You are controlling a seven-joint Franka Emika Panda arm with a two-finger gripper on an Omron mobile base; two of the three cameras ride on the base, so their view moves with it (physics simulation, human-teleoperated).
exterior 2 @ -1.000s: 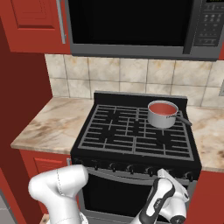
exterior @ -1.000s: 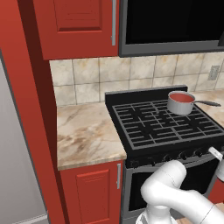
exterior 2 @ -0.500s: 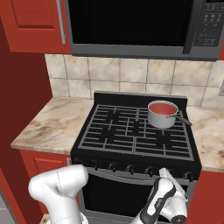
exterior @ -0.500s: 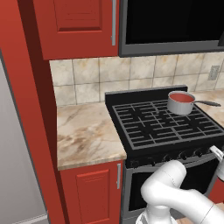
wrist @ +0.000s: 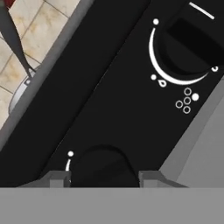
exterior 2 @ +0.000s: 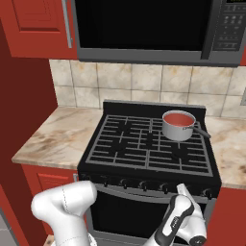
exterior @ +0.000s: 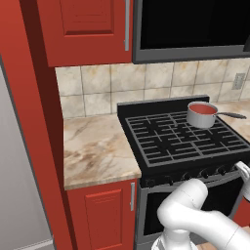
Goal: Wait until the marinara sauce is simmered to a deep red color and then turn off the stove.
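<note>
One saucepan (exterior 2: 178, 126) of marinara sauce (exterior 2: 178, 118) at 2 o'clock on stove (exterior 2: 149, 144) | gripper (wrist: 103, 177) clamped on front knob (wrist: 103, 168) | step: we judge shut-off under way | next: we twist knob to off

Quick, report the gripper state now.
Gripper: closed on a stove knob, one fingertip on each side of it, at the stove's front panel.
</note>
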